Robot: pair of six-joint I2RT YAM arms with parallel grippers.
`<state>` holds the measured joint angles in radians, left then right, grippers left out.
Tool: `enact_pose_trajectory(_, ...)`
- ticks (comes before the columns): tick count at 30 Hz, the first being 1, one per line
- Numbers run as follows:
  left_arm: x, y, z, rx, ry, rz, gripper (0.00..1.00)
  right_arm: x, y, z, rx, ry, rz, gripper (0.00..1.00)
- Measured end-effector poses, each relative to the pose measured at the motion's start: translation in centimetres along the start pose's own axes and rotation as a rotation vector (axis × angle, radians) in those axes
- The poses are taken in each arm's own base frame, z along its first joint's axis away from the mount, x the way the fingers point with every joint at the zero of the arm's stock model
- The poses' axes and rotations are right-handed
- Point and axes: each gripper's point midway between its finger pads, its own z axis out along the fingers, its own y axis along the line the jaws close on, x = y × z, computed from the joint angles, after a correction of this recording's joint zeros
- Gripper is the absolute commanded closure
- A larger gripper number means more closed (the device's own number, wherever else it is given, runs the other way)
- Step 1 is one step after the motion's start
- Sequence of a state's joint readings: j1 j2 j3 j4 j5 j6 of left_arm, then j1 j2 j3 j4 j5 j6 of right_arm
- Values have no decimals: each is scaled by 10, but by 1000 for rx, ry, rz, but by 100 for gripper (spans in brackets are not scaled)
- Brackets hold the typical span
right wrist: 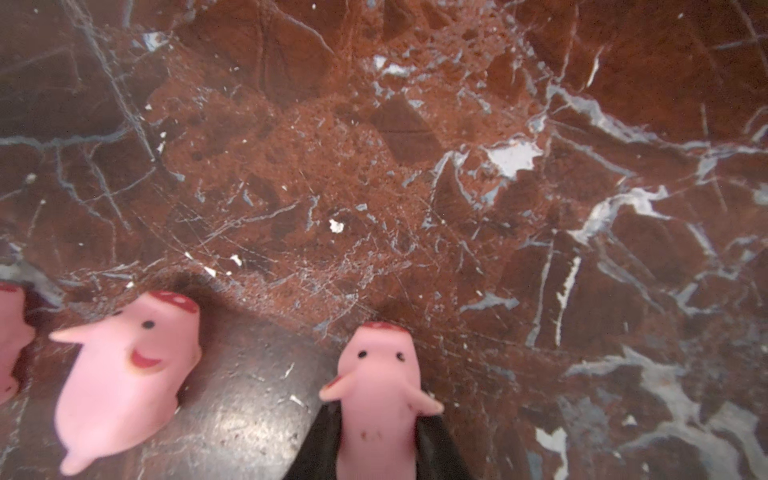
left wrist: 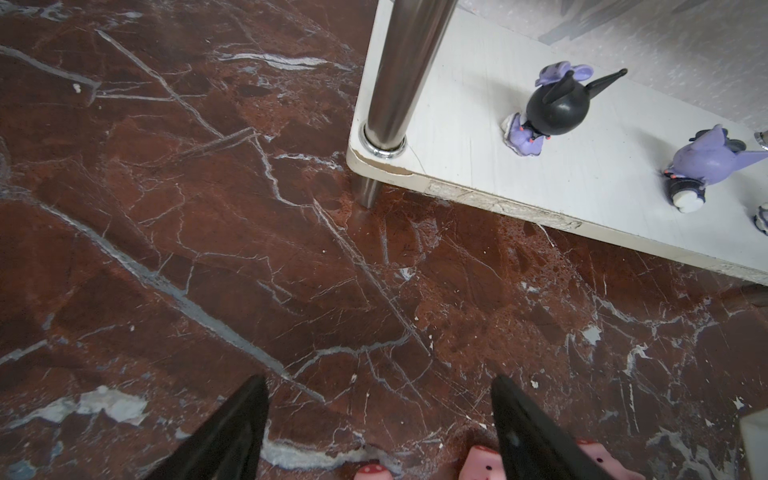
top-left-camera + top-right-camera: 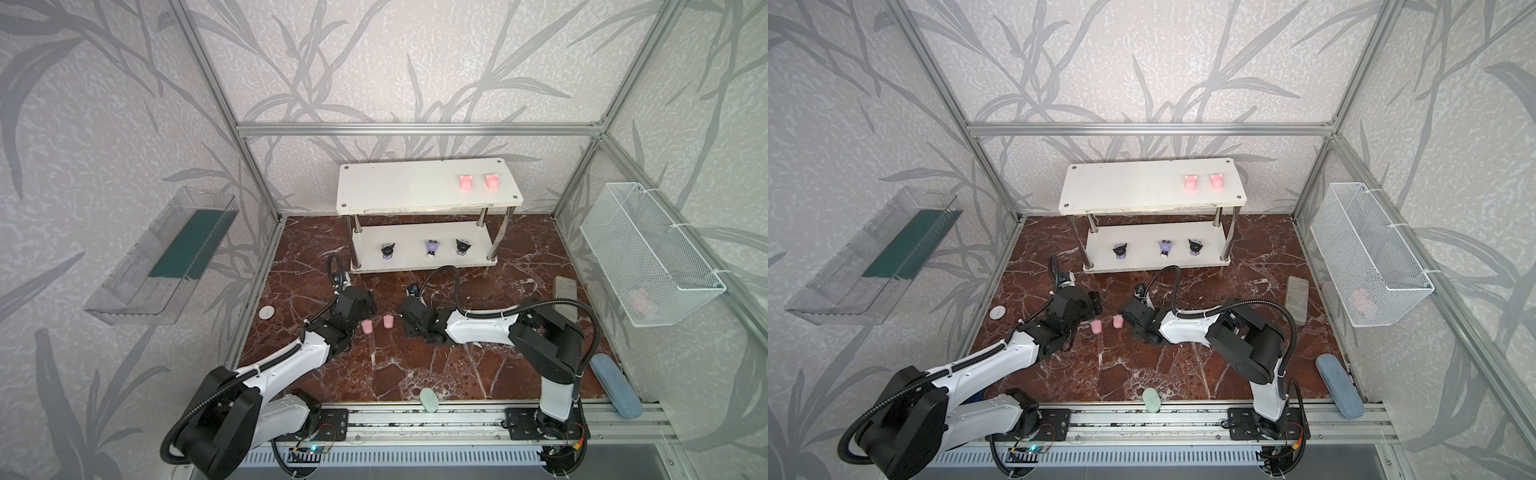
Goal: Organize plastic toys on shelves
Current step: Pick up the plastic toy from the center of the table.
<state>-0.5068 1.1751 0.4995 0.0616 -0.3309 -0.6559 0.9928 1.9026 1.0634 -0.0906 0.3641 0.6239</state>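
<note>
Right gripper (image 1: 380, 415) clamped on pink pig (image 1: 376, 365) on marble table (image 1: 374, 166). Left gripper (image 2: 378, 415) jaws spread wide, two other pigs beside.

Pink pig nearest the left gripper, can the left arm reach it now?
Probably yes: the open left gripper hangs just beside that pig, nothing between them; the right gripper holds another pig.

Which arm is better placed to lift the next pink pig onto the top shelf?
Right. The right gripper has its fingers against both sides of one pink pig, so it looks ready to lift. The left gripper stands open and grips nothing; two other pigs sit beside it.
</note>
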Motion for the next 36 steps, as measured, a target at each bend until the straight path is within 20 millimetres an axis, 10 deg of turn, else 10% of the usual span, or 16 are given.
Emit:
enact_pose_trajectory(10, -1, 2, 1, -3, 0, -5, 17, -33, -11, -71, -45, -82, -5, 77)
enact_pose_trajectory(18, -2, 0, 1, 8, 1, -11, 17, -141, -24, -217, -134, -402, -18, 75)
enact_pose_trajectory(24, -2, -3, 2, 22, 2, -17, 18, -222, -39, -291, -132, -606, -26, 74)
enact_pose_trajectory(29, 1, -3, 3, 28, 9, -24, 18, -283, -57, -299, -94, -666, -13, 74)
enact_pose_trajectory(36, 6, 2, 3, 16, 20, -27, 18, -343, -58, -260, -65, -632, -35, 74)
